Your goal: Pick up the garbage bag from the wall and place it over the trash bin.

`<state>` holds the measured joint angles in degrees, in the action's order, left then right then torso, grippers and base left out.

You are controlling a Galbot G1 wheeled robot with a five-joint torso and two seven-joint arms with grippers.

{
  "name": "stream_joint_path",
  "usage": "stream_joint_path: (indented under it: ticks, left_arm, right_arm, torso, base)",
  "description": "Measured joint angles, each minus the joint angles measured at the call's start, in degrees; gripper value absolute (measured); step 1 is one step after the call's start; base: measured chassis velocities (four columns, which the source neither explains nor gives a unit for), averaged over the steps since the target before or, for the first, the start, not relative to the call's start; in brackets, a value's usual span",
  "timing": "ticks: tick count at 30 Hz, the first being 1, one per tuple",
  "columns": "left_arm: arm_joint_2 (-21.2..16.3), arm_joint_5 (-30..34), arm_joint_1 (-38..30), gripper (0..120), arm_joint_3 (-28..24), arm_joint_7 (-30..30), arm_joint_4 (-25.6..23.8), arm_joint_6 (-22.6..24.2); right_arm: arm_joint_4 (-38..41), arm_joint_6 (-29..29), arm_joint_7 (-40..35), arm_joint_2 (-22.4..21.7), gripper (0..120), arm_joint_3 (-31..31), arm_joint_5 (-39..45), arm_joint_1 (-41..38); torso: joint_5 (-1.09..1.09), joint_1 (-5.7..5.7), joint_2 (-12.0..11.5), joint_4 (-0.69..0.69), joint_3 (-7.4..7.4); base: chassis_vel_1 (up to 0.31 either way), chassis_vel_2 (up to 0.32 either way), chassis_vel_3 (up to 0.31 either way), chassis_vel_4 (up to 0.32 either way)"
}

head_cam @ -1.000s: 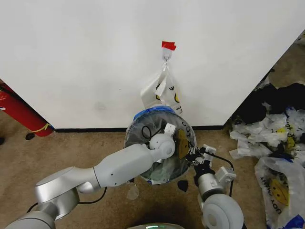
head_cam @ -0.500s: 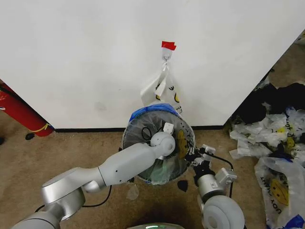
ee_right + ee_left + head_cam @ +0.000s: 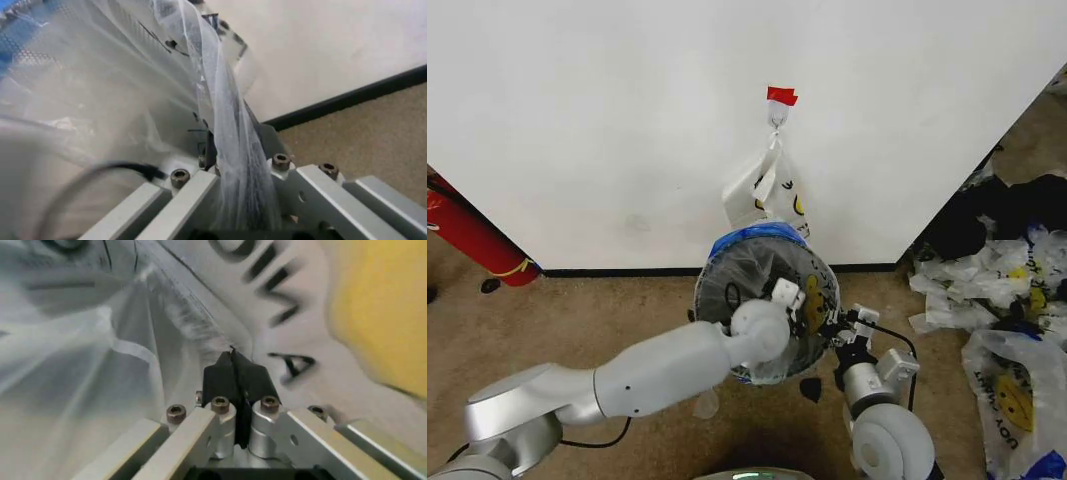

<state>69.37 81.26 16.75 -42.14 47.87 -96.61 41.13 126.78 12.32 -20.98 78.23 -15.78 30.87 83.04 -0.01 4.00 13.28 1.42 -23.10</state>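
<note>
The trash bin [image 3: 710, 290] stands on the carpet against the white wall [image 3: 607, 120]. The see-through garbage bag [image 3: 752, 262] lies over its mouth, with a blue handle [image 3: 757, 233] at the far rim. My left gripper [image 3: 795, 296] reaches across the bin's top. In the left wrist view it [image 3: 233, 371] is shut, its tips empty against the film beside the black print and yellow smiley [image 3: 380, 315]. My right gripper [image 3: 837, 325] sits at the bin's near right side. It [image 3: 227, 145] is shut on a bunched strand of the garbage bag [image 3: 220, 100].
Another white smiley bag [image 3: 772, 190] hangs from the hook [image 3: 777, 116] under red tape [image 3: 781, 96]. A red extinguisher [image 3: 467, 235] leans at the left. Loose bags and dark litter [image 3: 1007, 290] pile up at the right. A plastic scrap [image 3: 706, 403] lies on the floor.
My left wrist has moved back toward the bin's near rim and risen a little. The bag's blue edge has shifted a little on the far rim. The right gripper has kept still.
</note>
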Motion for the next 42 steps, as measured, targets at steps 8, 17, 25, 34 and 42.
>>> stream_joint_path:
  ticks: [8, 17, 25, 34, 42]
  left_arm:
    - [3.2, -4.4, -0.2, 0, -3.2, -2.7, 9.0, -1.1]
    - [3.6, -3.9, -0.7, 0, 0.0, -2.0, 8.7, -4.0]
    - [-0.5, -7.5, -1.0, 0, -1.2, -2.9, 2.6, -5.2]
    - [3.9, -18.7, -0.8, 0, -2.2, -5.8, 11.6, -8.1]
    - [5.5, -20.1, -1.1, 0, -2.1, -6.4, 15.6, -9.6]
  right_arm:
    - [3.1, 0.1, 0.4, -0.1, 0, 0.5, -0.7, 1.8]
    - [1.8, 0.0, 0.6, 0.1, 0, 0.4, -1.0, 1.2]
    - [-1.0, -0.5, 0.6, -0.2, 0, -0.8, -1.3, 0.2]
    - [1.4, -1.5, 1.8, 0.5, 0, 1.3, -3.7, 1.9]
    - [3.2, -1.1, 1.8, 0.7, 0, 1.4, -2.3, 3.1]
  torso:
    - [0.01, 0.0, 0.0, -0.01, 0.0]
    - [0.01, 0.0, 0.0, -0.01, 0.0]
    - [0.0, 0.0, 0.0, -0.02, 0.0]
    - [0.02, 0.0, 0.0, 0.0, 0.0]
    - [0.01, 0.01, 0.0, -0.01, -0.01]
  base:
    - [0.0, 0.0, 0.0, 0.0]
    - [0.0, 0.0, 0.0, 0.0]
    - [0.0, 0.0, 0.0, 0.0]
    - [0.0, 0.0, 0.0, 0.0]
    - [0.0, 0.0, 0.0, 0.0]
